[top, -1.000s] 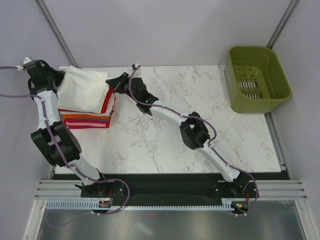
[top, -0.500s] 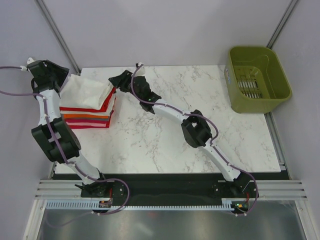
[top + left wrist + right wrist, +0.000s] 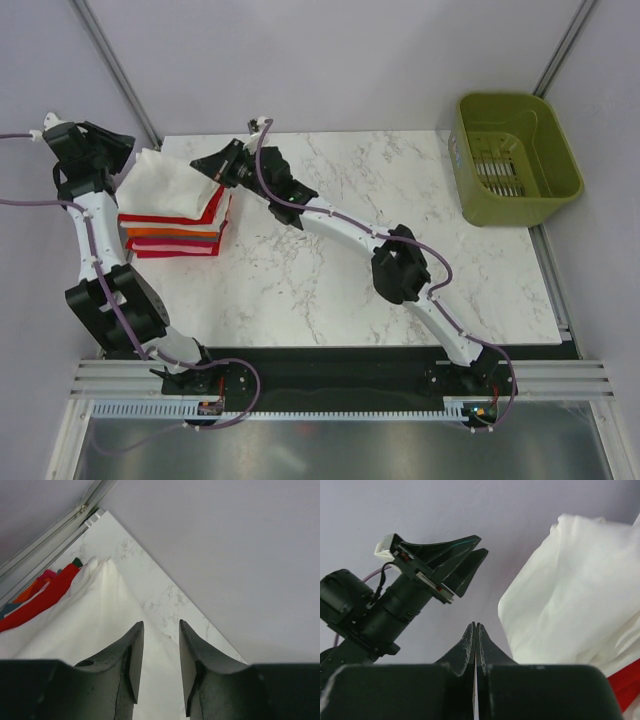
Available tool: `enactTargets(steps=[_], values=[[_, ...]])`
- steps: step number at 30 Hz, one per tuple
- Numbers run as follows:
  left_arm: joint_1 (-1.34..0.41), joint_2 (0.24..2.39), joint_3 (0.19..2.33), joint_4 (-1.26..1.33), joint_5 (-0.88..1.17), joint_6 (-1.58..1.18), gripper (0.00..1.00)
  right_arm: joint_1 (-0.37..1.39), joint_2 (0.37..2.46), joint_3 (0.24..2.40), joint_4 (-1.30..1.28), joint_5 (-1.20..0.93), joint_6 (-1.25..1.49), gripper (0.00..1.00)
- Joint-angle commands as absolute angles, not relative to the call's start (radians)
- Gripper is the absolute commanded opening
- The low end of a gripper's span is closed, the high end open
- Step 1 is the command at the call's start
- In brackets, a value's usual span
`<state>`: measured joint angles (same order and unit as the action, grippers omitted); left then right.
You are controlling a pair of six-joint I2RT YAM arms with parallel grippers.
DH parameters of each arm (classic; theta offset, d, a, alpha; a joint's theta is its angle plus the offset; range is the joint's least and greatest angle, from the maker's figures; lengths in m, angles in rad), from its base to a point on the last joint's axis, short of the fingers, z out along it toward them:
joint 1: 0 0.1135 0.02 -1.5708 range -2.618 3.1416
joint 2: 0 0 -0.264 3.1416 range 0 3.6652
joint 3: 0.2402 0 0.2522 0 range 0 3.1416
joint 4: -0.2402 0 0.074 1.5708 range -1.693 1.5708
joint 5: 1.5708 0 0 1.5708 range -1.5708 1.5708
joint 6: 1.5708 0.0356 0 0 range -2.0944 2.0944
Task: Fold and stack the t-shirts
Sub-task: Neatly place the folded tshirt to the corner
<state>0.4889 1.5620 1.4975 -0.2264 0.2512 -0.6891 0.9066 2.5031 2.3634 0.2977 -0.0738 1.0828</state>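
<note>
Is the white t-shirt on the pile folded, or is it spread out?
Folded. The white t-shirt lies as a compact bundle on top of the coloured stack.

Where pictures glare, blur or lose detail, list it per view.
Top external view: soft even light, sharp, faint shadows on the white marbled tabletop. Left wrist view: the large plain white cloth t-shirt nearly washes out beyond the dark left pincer. Right wrist view: its folds shade clearly; right pincer near-black.

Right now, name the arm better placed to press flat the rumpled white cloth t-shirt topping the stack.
Probably right: the right gripper is shut at the white cloth t-shirt edge; the left gripper hangs open.
</note>
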Motion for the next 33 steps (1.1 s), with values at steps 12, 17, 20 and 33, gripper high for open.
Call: enactTargets(steps=[12,17,20,33], values=[[0.557,1.575,1.31,-0.172,0.327,-0.755,0.29,0.948,2.6,2.425,0.133,-0.216,1.56,0.0],[0.564,1.577,1.23,-0.114,0.35,-0.773,0.28,0.948,2.588,2.358,0.068,-0.224,1.56,0.0],[0.568,1.588,1.206,-0.101,0.347,-0.778,0.28,0.946,2.531,2.255,0.072,-0.21,1.54,0.0],[0.603,1.513,1.183,-0.101,0.265,-0.755,0.28,0.916,2.447,2.18,0.11,-0.218,1.453,0.0]])
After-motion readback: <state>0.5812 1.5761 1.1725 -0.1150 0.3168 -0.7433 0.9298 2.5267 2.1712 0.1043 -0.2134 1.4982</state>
